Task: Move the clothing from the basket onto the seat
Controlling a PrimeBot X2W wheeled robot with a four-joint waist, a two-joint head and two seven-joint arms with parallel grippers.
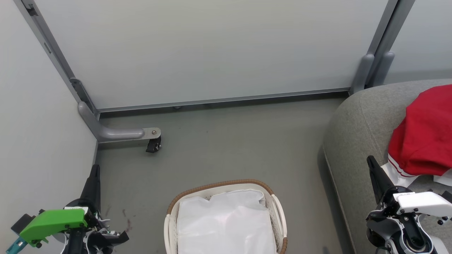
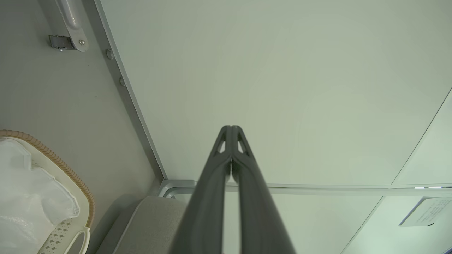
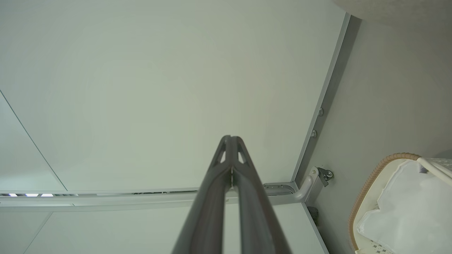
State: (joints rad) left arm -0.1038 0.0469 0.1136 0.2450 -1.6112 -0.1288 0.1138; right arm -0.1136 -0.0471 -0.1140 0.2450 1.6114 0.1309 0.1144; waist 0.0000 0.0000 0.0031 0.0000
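At the lower left, the left claw (image 1: 94, 173) is clenched, its two fingers pressed together with nothing between them, pointing at the pale wall (image 1: 212, 53). The basket (image 1: 219, 185) stands on the floor (image 1: 229, 141) between the two claws, with a white liner (image 1: 226, 218) inside it. Further right, the red clothing (image 1: 429, 130) lies heaped on the grey seat (image 1: 353, 134), well apart from the basket. Its striped white cuff (image 1: 397, 171) hangs just beside the right claw (image 1: 370, 160), which is also clenched and grasps nothing.
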